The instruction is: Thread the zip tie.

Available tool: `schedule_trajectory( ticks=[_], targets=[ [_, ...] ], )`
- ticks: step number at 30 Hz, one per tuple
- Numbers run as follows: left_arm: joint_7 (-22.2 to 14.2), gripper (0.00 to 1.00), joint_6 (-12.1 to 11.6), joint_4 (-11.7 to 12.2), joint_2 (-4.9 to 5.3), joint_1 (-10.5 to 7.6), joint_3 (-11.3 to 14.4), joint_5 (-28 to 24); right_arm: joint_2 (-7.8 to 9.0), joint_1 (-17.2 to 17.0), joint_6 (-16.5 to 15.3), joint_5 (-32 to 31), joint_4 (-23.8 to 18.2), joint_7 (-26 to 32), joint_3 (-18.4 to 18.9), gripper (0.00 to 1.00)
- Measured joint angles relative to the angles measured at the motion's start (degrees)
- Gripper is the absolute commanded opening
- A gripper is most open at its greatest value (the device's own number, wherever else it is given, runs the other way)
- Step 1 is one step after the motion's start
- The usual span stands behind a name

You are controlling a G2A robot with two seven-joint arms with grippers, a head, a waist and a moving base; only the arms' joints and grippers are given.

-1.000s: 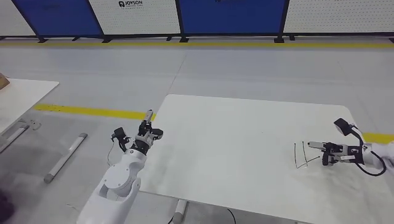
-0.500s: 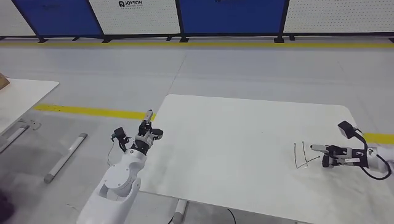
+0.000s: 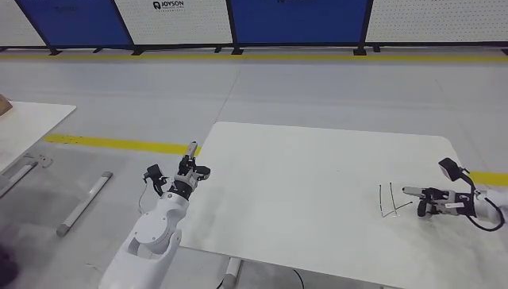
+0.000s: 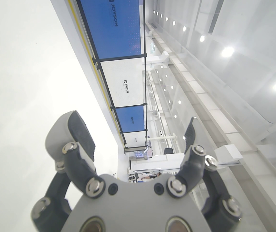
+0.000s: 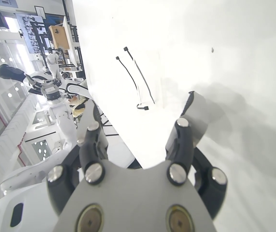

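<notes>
While the white rectangular table (image 3: 317, 210) lies in front of you, your left gripper (image 4: 132, 117) hangs just off its left edge, jaws spread wide and gripping nothing. Your right gripper (image 5: 140, 100) sits low over the table's right part, jaws likewise apart and empty. Just beside it, three thin black plastic zip ties (image 5: 141, 76) lie flat, two of them side by side.

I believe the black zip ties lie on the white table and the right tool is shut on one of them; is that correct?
Not quite. The right tool is open and holds nothing. The black zip ties do lie on the white table, just ahead of the tool and apart from it, as the right wrist view shows.
</notes>
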Motion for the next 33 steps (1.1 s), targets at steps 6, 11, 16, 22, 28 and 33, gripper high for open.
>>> schedule_trajectory(
  ticks=[6,11,16,22,28,33],
  targets=[
    [0.0,1.0,0.0,0.0,0.0,0.0,0.0,0.0,-0.66,0.3,0.3,-0.9,1.1,-0.1,0.0,0.37],
    [0.0,1.0,0.0,0.0,0.0,0.0,0.0,0.0,-1.01,0.8,0.1,-1.3,2.1,0.4,0.4,0.29],
    [0.0,1.0,0.0,0.0,0.0,0.0,0.0,0.0,-1.29,1.0,0.1,-1.9,2.7,0.8,0.7,0.27],
    [0.0,1.0,0.0,0.0,0.0,0.0,0.0,0.0,-1.6,1.1,-0.2,-2.4,3.1,1.5,1.1,0.19],
    [0.0,1.0,0.0,0.0,0.0,0.0,0.0,0.0,-1.81,1.2,-0.7,-2.4,3.8,2.2,1.7,0.15],
    [0.0,1.0,0.0,0.0,0.0,0.0,0.0,0.0,-1.98,1.3,-0.8,-2.9,4.1,2.3,2.1,0.02]
  ],
)
